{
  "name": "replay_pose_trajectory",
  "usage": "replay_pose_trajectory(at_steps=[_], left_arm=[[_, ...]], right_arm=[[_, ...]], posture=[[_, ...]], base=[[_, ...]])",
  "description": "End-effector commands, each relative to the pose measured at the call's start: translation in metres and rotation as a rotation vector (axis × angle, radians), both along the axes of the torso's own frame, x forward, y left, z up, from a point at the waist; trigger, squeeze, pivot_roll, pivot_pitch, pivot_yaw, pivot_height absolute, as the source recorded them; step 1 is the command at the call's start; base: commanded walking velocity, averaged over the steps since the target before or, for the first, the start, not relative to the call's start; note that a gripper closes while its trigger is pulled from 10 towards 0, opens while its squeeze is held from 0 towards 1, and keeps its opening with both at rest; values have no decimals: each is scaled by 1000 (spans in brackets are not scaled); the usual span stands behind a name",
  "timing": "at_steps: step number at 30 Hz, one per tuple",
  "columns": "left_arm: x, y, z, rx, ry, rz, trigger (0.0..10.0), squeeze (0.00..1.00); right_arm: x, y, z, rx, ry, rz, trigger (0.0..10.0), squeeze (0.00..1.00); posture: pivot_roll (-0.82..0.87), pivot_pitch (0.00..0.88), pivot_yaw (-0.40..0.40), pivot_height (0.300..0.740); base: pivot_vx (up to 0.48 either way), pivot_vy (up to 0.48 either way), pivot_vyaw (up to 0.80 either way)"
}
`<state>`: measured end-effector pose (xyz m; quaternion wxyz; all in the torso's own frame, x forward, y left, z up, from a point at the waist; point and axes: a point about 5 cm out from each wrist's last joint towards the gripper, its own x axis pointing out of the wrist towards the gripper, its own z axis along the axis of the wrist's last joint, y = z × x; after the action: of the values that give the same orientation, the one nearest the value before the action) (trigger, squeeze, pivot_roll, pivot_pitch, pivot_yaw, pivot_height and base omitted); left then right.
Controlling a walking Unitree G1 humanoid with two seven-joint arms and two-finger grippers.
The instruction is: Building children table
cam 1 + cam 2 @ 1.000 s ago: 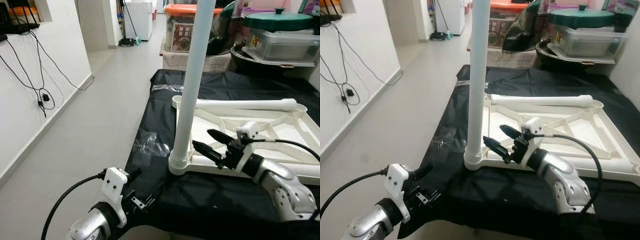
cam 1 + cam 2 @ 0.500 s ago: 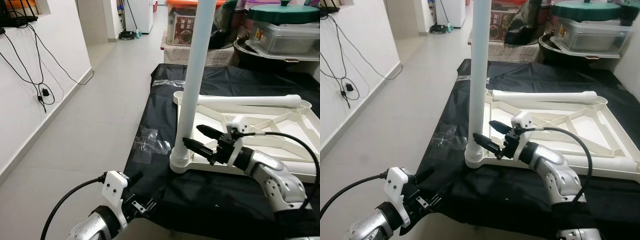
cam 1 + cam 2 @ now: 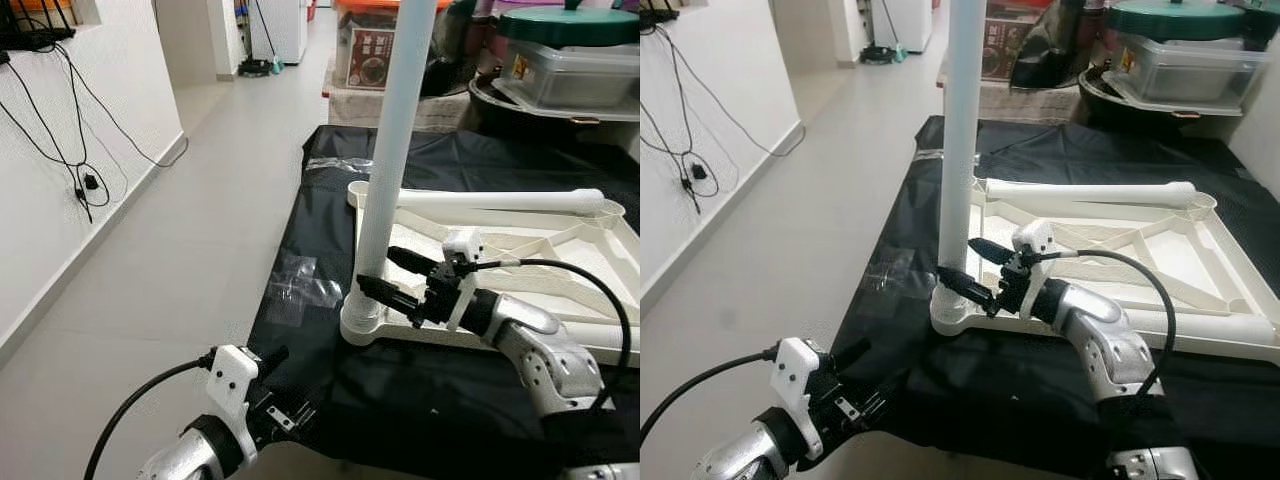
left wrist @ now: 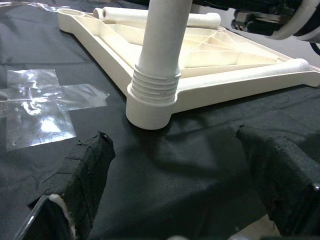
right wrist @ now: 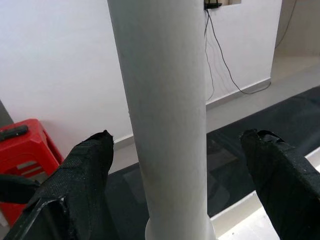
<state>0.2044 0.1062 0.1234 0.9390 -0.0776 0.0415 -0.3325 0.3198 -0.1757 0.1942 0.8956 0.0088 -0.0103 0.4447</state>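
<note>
While the white leg (image 3: 388,170) stood upright in the corner socket (image 3: 360,325) of the upturned tabletop (image 3: 520,250), the right gripper (image 3: 395,278) straddled its base with fingers wide, so closing squarely and twisting evenly looked wisest.

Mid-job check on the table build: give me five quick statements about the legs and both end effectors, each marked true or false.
1. One white leg stands upright in a corner socket of the upturned tabletop. True.
2. The right end effector is clamped shut on that leg. False: its fingers are open, one on either side of the leg.
3. A second leg lies flat on the tabletop's far side. True.
4. The left end effector grips the socket. False: it is open, short of it, over the black sheet.
5. The tabletop rests on bare floor. False: it lies on the black sheet.
</note>
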Motion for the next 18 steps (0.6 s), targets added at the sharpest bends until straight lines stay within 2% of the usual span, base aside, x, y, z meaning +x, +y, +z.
replay_pose_trajectory(at_steps=[1, 7, 18], left_arm=[[-3, -1, 2, 15, -5, -16, 10000, 0], [-3, -3, 2, 16, -10, -22, 10000, 0], [-4, -5, 3, 12, -12, -21, 10000, 0]], right_arm=[[3, 5, 0, -13, -11, 9, 10000, 0], [8, 9, 2, -16, -15, 14, 10000, 0], [18, 28, 5, 7, -26, 43, 10000, 0]], posture=[[64, 91, -39, 740], [65, 90, -41, 740], [66, 90, -46, 740]], base=[[0, 0, 0], [0, 0, 0], [0, 0, 0]])
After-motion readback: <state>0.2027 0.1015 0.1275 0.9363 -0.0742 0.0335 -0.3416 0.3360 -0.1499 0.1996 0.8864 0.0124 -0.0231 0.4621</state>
